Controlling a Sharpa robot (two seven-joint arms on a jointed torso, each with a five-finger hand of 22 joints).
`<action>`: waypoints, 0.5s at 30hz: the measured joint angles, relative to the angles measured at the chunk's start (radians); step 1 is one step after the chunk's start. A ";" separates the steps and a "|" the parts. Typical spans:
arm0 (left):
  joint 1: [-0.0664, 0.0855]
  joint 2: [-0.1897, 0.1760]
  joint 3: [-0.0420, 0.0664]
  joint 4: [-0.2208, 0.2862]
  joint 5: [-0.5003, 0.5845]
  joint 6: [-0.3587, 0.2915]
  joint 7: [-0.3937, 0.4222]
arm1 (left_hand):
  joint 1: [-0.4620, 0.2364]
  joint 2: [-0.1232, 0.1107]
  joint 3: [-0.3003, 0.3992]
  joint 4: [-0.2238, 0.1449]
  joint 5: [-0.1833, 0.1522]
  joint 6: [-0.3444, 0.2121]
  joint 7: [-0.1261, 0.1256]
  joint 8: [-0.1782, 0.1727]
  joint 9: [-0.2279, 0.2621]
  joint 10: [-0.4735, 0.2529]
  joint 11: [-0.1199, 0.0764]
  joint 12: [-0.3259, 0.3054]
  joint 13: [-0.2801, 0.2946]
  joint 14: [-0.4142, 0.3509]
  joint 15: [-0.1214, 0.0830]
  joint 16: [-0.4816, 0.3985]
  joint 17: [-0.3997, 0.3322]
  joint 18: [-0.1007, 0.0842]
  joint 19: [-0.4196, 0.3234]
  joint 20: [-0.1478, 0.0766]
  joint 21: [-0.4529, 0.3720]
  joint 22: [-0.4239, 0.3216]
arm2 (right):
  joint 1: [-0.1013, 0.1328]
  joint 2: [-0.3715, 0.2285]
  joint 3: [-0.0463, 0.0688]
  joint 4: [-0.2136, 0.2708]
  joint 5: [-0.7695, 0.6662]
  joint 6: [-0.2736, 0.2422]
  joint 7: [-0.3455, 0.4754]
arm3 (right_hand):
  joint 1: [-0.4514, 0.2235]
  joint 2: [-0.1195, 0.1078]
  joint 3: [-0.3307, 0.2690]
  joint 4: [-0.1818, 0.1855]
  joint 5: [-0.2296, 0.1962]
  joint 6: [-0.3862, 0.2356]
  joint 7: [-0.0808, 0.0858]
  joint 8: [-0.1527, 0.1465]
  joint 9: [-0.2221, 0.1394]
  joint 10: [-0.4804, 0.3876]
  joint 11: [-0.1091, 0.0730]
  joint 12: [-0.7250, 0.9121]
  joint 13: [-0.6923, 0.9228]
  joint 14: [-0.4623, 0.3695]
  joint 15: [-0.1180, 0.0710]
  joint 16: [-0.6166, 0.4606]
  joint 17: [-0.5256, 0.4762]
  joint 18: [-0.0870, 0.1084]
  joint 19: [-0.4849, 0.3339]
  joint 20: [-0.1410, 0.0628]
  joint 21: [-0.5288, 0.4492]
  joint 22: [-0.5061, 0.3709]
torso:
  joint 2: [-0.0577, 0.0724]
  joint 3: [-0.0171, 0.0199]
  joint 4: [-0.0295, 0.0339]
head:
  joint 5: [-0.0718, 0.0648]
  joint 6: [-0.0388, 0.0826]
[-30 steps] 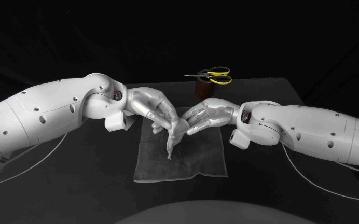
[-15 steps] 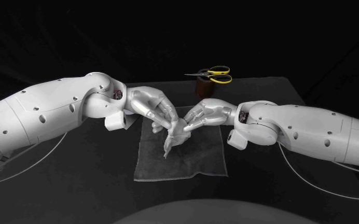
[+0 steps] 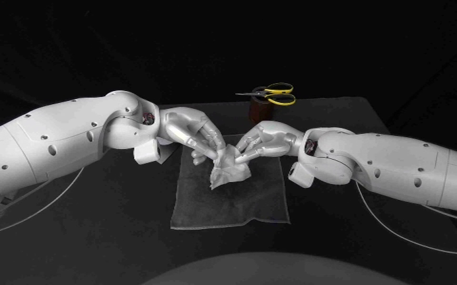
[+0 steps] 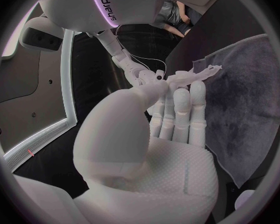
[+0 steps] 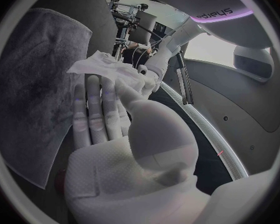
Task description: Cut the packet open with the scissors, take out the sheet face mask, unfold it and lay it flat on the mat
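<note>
One grey mat (image 3: 228,209) lies flat on the middle of the table (image 3: 333,117), with its long axis running from the near edge toward the far edge. Above the mat's far half hangs the sheet face mask (image 3: 228,171), a pale, crumpled bundle that is only partly opened. Its long axis slants from the fingertips down toward the mat's near-left corner, with the loose end pointing down. That end does not touch the mat.

The left hand (image 3: 189,134) and right hand (image 3: 265,141) meet over the mat's far edge. Each hand pinches the mask's upper edge between thumb and fingertips, and its other fingers lie close together. Beyond the hands, at the table's far edge, the scissors (image 3: 274,94) rest across the top of a dark holder (image 3: 259,109).

Status, as a judgement: cutting and removal are complete. Unfolding has begun. Remaining steps are to spread the mask fully and lay it flat on the mat.
</note>
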 measured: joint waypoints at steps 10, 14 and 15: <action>0.000 -0.005 0.000 -0.006 -0.017 -0.138 -0.050 | 0.001 0.001 -0.006 0.000 0.000 0.007 0.000 -0.004 0.000 -0.001 -0.001 0.012 0.013 0.076 -0.009 0.031 0.088 -0.001 0.011 -0.003 0.015 0.007 | 0.000 -0.018 0.000 0.016 0.006 -0.060 0.023 | -0.041 -0.042 0.119 0.003 -0.001 0.000 0.000 0.025 0.000 0.035 -0.003 -0.042 0.002 0.021 -0.004 -0.025 0.005 -0.001 0.003 -0.003 0.011 0.005 | 0.000 0.0012 -0.0004 | 0.003 -0.005; 0.000 -0.003 0.000 -0.005 -0.022 -0.182 -0.067 | 0.001 0.001 -0.006 0.000 0.000 0.007 0.000 -0.006 0.000 -0.001 -0.001 0.018 0.013 0.090 -0.007 0.038 0.099 -0.001 0.017 -0.002 0.015 0.007 | 0.000 -0.024 0.001 0.028 0.010 -0.079 0.030 | -0.044 -0.044 0.135 0.003 0.001 -0.001 0.000 0.031 0.000 0.042 -0.003 -0.045 0.002 0.025 -0.001 -0.026 0.007 -0.001 0.003 -0.003 0.012 0.006 | 0.000 0.0014 -0.0008 | 0.003 -0.006; 0.000 -0.003 0.000 -0.004 -0.023 -0.192 -0.071 | 0.001 0.001 -0.006 0.000 0.000 0.008 0.000 -0.006 0.000 0.000 -0.002 0.018 0.013 0.093 -0.008 0.038 0.105 -0.001 0.018 -0.004 0.015 0.007 | 0.000 -0.026 0.001 0.030 0.011 -0.083 0.031 | -0.044 -0.044 0.140 0.003 0.001 -0.001 0.000 0.031 0.000 0.042 -0.003 -0.045 0.003 0.028 -0.004 -0.026 0.007 -0.001 0.003 -0.003 0.012 0.007 | 0.000 0.0014 -0.0009 | 0.003 -0.007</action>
